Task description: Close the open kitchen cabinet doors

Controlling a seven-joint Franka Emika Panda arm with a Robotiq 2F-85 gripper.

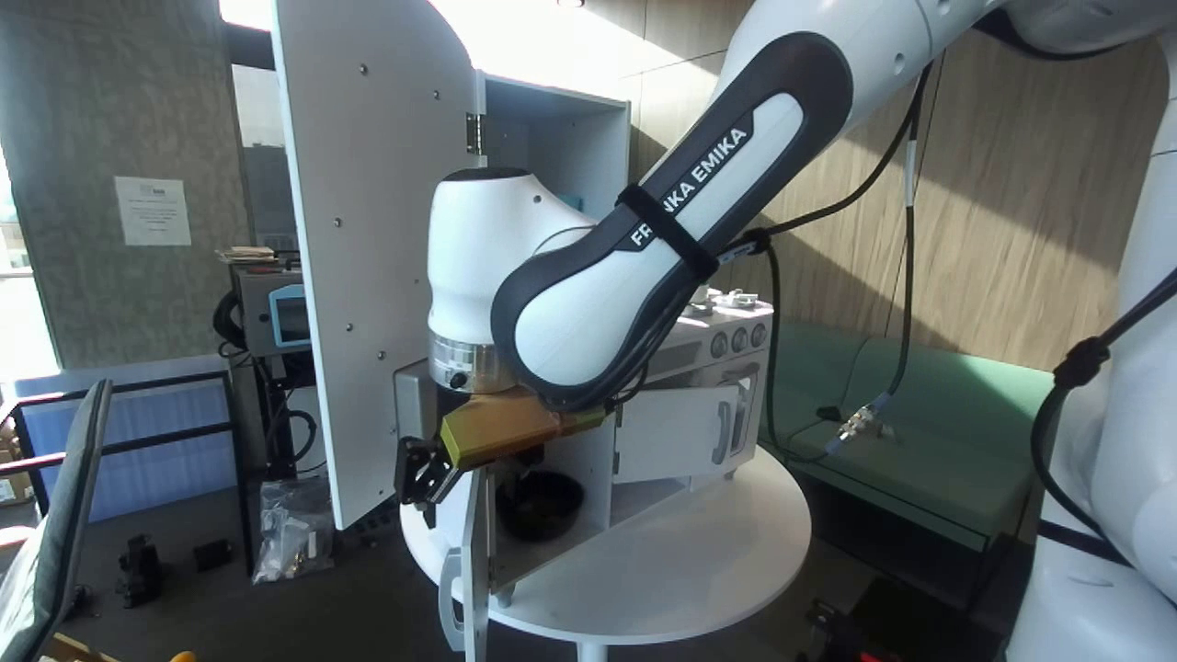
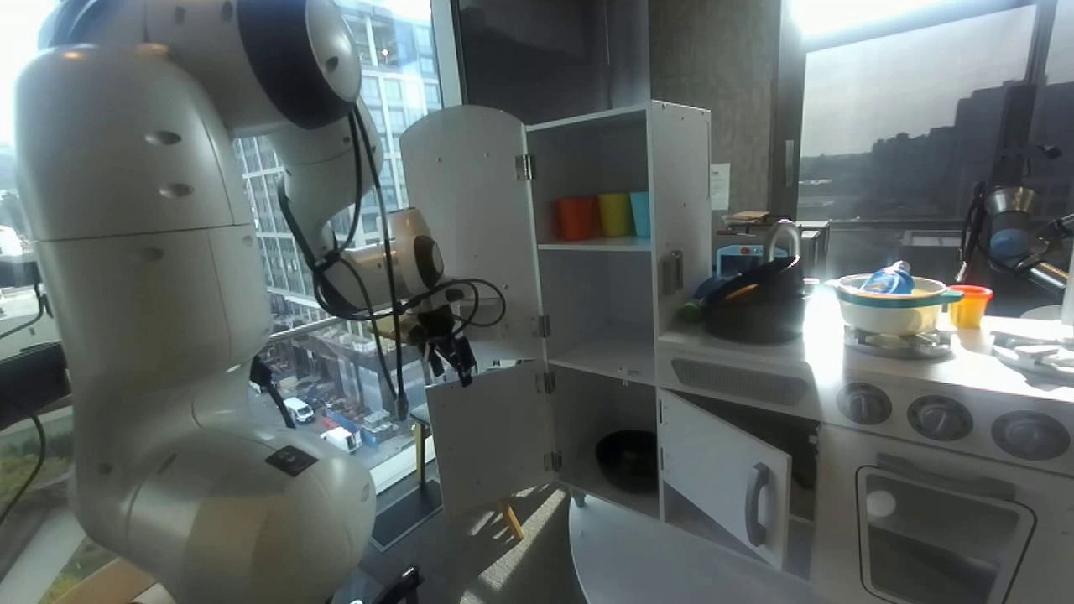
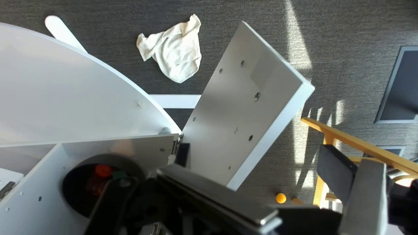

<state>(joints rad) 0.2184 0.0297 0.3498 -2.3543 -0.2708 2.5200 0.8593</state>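
Observation:
The tall upper cabinet door [image 1: 377, 257] [image 2: 470, 218] stands wide open in both exterior views. The lower left door [image 2: 491, 436] [image 1: 475, 561] is also wide open; in the wrist view its inner face [image 3: 241, 101] shows from above. The lower right door [image 2: 730, 470] [image 1: 676, 432] is partly open. My gripper [image 2: 451, 361] [image 1: 428, 478] [image 3: 258, 163] is open, with nothing between its fingers. It points down beside the tall door, close above the lower left door. One finger overlaps that door near its hinge in the wrist view; I cannot tell whether they touch.
A black bowl [image 2: 628, 460] [image 3: 94, 176] sits in the lower left compartment. The toy kitchen stands on a round white table [image 1: 662, 588] [image 3: 65, 91]. Coloured cups [image 2: 577, 218] stand on the upper shelf. A pot [image 2: 891, 306] sits on the stove. A cloth [image 3: 176, 49] lies on the floor.

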